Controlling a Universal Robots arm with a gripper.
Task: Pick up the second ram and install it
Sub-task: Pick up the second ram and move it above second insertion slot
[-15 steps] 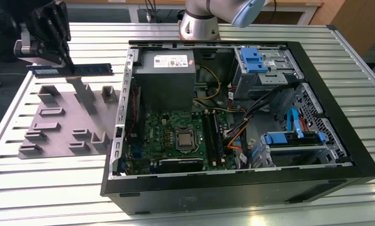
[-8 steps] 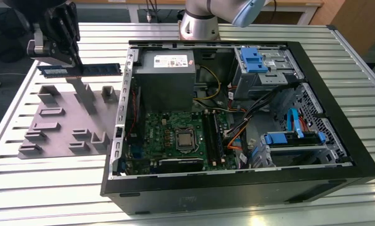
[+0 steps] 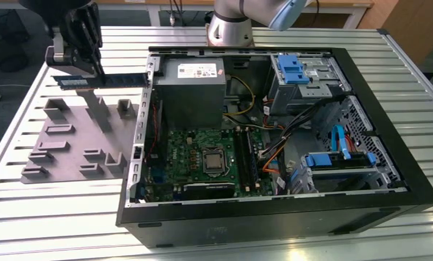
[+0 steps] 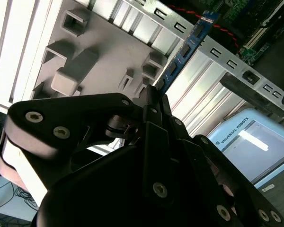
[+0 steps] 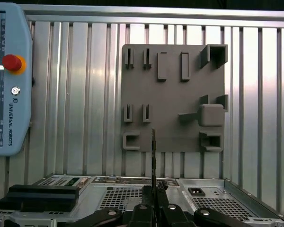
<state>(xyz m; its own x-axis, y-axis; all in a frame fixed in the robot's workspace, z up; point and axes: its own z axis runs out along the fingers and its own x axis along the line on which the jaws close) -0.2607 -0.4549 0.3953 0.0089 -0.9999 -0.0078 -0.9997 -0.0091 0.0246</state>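
While poised over an edge of the grey fixture plate (image 3: 79,141) in the exterior view, gripped the second ram (image 3: 125,79) level and broadside in the gripper (image 3: 99,75), jaws clamped on its top edge, one end just beside the open computer case (image 3: 274,217). In the second wrist view, bared the strip's blue face and black chips, running out from the pinching fingers (image 4: 157,101). In the first wrist view, showed edge-on, a thin line over the plate, teach pendant (image 5: 9,80) alongside.
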